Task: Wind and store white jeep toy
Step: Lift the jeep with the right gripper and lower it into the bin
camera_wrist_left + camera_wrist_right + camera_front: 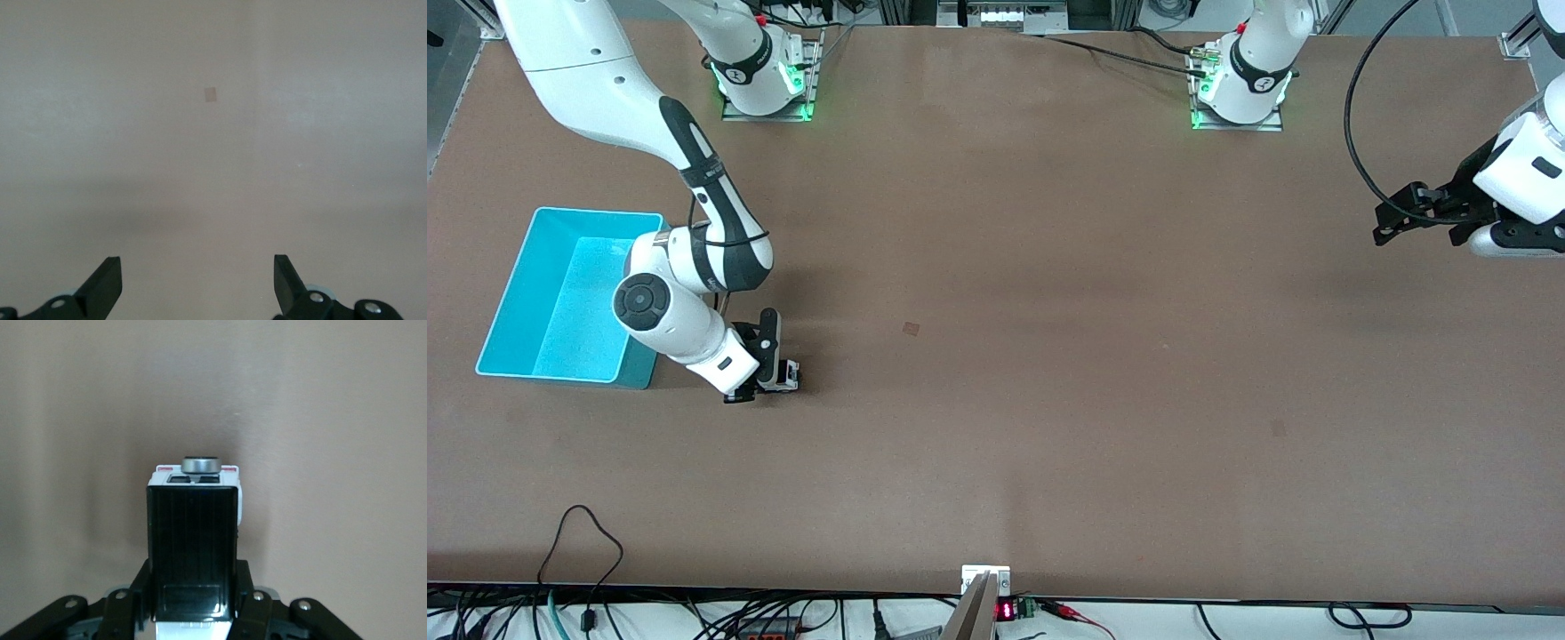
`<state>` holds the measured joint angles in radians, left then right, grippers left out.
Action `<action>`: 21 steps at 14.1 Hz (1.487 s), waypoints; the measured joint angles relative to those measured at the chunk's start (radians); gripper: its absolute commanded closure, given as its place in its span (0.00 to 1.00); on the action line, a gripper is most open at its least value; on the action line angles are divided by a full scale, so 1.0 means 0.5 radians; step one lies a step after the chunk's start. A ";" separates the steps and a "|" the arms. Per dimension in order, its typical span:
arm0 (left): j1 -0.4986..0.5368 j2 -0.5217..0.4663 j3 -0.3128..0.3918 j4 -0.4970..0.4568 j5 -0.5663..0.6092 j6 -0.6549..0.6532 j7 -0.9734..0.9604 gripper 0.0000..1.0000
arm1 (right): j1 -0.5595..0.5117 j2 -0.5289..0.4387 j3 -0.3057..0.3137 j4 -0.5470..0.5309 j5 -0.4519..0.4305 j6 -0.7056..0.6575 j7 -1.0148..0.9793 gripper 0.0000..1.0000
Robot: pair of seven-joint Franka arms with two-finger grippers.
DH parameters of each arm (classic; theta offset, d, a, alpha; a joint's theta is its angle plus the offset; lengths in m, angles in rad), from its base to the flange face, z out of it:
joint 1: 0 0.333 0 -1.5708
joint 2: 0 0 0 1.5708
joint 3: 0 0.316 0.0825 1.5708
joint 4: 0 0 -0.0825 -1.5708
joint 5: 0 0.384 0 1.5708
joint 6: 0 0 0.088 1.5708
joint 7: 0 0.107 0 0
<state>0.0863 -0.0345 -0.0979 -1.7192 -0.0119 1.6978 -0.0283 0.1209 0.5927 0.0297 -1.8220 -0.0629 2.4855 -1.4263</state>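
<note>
Two white robot arms work over a bare brown tabletop (pixel 1049 267), and only the right one is busy. Its black two-finger gripper (pixel 769 378) is down at the table toward the right arm's end, just beside the open turquoise plastic bin (pixel 516 307) and a little nearer the front camera than the bin's middle. Between its fingers sits the small white jeep toy (pixel 193 520) with a black roof and a silver spare wheel on its rear, held by its flanks, seemingly with its wheels at the table. The jaws are about half open and clamped on the toy's body, which fills the gap. It looks like light, hard plastic, rigid enough for a firm pinch but smooth, so it could twist or slip; the flat sides of the body are the sensible place to grip (leaving the wheels free to roll for winding). The left gripper (pixel 1414 216) waits in the air high over the tabletop at the left arm's end, its black fingers (pixel 103 287) spread wide and holding nothing.
</note>
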 measured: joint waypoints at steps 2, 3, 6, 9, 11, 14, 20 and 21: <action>0.001 0.000 0.001 -0.008 0.000 -0.008 0.000 0.00 | -0.022 -0.091 -0.021 0.012 0.000 -0.120 0.141 1.00; 0.001 0.000 0.001 -0.012 0.000 -0.010 0.000 0.00 | -0.044 -0.154 -0.030 0.012 0.000 -0.185 0.205 1.00; 0.001 0.000 0.001 -0.015 0.000 -0.012 0.000 0.00 | -0.117 -0.334 -0.101 0.011 0.001 -0.337 0.411 1.00; 0.001 -0.003 0.001 -0.015 0.000 -0.012 0.000 0.00 | -0.140 -0.449 -0.303 0.009 0.002 -0.481 0.615 1.00; 0.001 -0.004 0.001 -0.015 0.000 -0.012 0.000 0.00 | -0.146 -0.485 -0.450 0.008 0.030 -0.512 0.716 1.00; 0.001 -0.006 0.001 -0.015 0.000 -0.012 0.000 0.00 | -0.158 -0.497 -0.633 0.005 0.072 -0.613 0.950 1.00; 0.001 -0.008 0.001 -0.015 0.000 -0.012 0.002 0.00 | -0.186 -0.465 -0.705 -0.131 0.081 -0.679 1.851 1.00; 0.001 -0.008 0.001 -0.015 0.000 -0.012 0.003 0.00 | -0.187 -0.453 -0.705 -0.166 0.081 -0.678 1.940 1.00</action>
<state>0.0870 -0.0385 -0.0971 -1.7265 -0.0119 1.6919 -0.0266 0.0275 0.3664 -0.3227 -1.9051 -0.0226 2.1466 -0.4564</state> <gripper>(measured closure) 0.000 0.498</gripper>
